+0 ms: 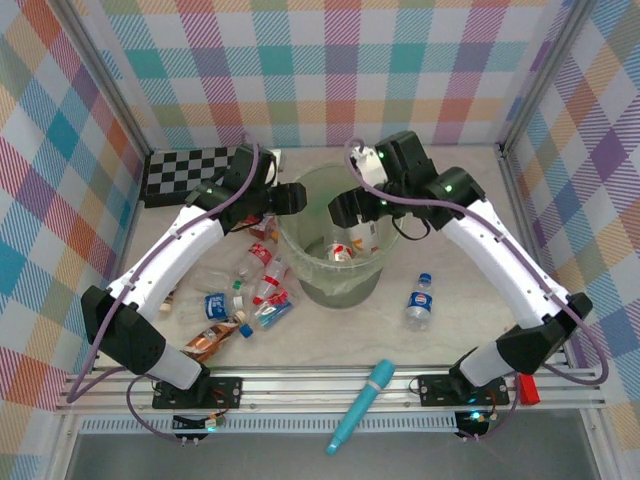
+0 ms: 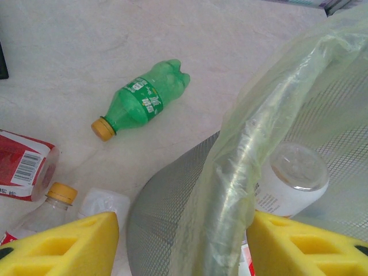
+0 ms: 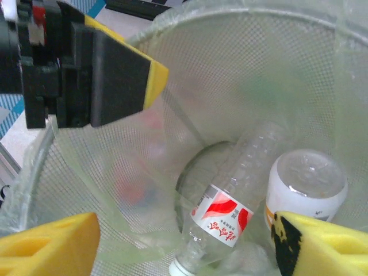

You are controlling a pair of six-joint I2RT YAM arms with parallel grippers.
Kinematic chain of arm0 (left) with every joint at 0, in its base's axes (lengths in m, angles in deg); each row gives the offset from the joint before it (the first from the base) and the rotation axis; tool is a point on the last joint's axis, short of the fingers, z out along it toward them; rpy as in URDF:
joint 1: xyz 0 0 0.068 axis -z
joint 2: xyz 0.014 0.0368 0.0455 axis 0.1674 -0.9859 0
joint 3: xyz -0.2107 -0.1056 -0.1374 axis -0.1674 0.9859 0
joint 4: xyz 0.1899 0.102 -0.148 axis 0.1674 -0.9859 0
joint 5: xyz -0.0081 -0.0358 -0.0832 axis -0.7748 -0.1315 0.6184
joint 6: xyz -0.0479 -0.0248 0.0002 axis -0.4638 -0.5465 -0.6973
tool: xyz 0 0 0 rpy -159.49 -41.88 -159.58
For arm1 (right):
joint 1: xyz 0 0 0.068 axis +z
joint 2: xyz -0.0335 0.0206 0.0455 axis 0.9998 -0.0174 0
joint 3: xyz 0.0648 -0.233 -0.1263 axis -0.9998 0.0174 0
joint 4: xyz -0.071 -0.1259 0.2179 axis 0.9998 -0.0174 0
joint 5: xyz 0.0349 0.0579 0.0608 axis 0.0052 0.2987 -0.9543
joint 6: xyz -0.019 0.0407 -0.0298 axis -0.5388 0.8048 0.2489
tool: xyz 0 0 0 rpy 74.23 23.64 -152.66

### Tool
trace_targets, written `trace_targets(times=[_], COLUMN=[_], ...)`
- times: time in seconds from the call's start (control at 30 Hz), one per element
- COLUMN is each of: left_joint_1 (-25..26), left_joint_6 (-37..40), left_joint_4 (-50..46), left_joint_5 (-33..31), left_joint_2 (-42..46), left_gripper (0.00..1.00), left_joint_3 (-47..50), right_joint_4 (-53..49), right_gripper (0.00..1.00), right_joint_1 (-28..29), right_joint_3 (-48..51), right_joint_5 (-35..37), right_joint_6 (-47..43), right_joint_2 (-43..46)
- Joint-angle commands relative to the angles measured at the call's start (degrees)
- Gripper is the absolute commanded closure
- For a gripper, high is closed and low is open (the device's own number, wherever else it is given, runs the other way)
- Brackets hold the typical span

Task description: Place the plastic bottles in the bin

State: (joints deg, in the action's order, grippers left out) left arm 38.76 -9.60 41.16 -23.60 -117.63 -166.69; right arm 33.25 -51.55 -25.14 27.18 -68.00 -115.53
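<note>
The pale-green mesh bin (image 1: 340, 285) with its clear liner stands mid-table. My left gripper (image 1: 290, 197) (image 2: 183, 230) is open and straddles the bin's left rim (image 2: 264, 115): the inner pad touches the liner, the outer pad stands just off the mesh. My right gripper (image 1: 350, 210) (image 3: 184, 225) hangs open over the bin's mouth, holding nothing. Below it, inside the bin (image 3: 259, 69), a clear red-labelled bottle (image 3: 230, 213) lies cap-down beside a white bottle (image 3: 305, 184) (image 2: 293, 178). Several bottles (image 1: 250, 290) lie left of the bin. A green bottle (image 2: 144, 100) lies on its side farther out.
A blue-labelled bottle (image 1: 420, 300) lies right of the bin. A teal pen-shaped tube (image 1: 362, 405) rests on the front rail. The checkerboard (image 1: 185, 170) lies flat at the back left. Checked walls close in the back and sides.
</note>
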Motion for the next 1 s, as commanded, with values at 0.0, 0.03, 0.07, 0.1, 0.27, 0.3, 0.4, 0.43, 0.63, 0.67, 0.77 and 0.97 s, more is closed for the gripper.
trace_targets(times=[0.0,0.03,0.07,0.1,0.27,0.3,0.4,0.43,0.63,0.67,0.77,0.97], left_joint_1=[0.31,0.27,0.31,0.27,0.32,0.30,0.32,0.32,0.29,0.32,0.32,0.23], left_joint_6=[-0.02,-0.09,0.03,0.10,0.10,0.13,0.32,0.33,0.61,0.61,0.62,0.92], left_joint_4=[-2.28,-2.41,-2.52,-2.55,-2.63,-2.63,-2.79,-2.75,-2.76,-2.71,-2.72,-3.33], left_joint_5=[0.63,0.45,0.37,0.28,0.32,0.27,0.32,0.36,0.72,0.84,1.11,0.72], left_joint_2=[-1.41,-1.40,-1.39,-1.31,-1.37,-1.46,-1.64,-1.71,-1.99,-2.07,-2.16,-1.98], left_gripper=[0.39,0.39,0.39,0.40,0.39,0.39,0.39,0.40,0.39,0.39,0.40,0.39], left_joint_3=[1.56,1.63,1.60,1.59,1.52,1.49,1.14,1.10,0.78,0.74,0.57,0.33], right_joint_4=[-8.07,-9.85,-10.98,-11.84,-12.28,-12.40,-16.04,-17.97,-25.04,-25.34,-26.98,-25.01], right_gripper=[0.27,0.30,0.32,0.35,0.41,0.41,0.40,0.40,0.39,0.39,0.38,0.33], right_joint_1=[-0.33,-0.36,-0.36,-0.32,-0.36,-0.53,-1.55,-2.34,-14.18,-16.59,-22.44,-27.21], right_joint_3=[-5.83,-7.80,-9.28,-10.52,-12.28,-12.88,-16.54,-17.67,-11.69,-9.47,-2.25,16.09], right_joint_5=[1.63,1.33,1.12,0.72,0.74,0.75,2.60,4.18,5.36,4.50,4.74,3.80], right_joint_6=[-1.41,-1.61,-1.47,-1.30,1.13,1.79,4.46,5.82,14.07,14.69,15.78,18.87], right_joint_2=[-4.49,-5.67,-6.44,-7.06,-5.14,-3.95,-1.87,-1.28,5.16,6.27,8.82,13.65])
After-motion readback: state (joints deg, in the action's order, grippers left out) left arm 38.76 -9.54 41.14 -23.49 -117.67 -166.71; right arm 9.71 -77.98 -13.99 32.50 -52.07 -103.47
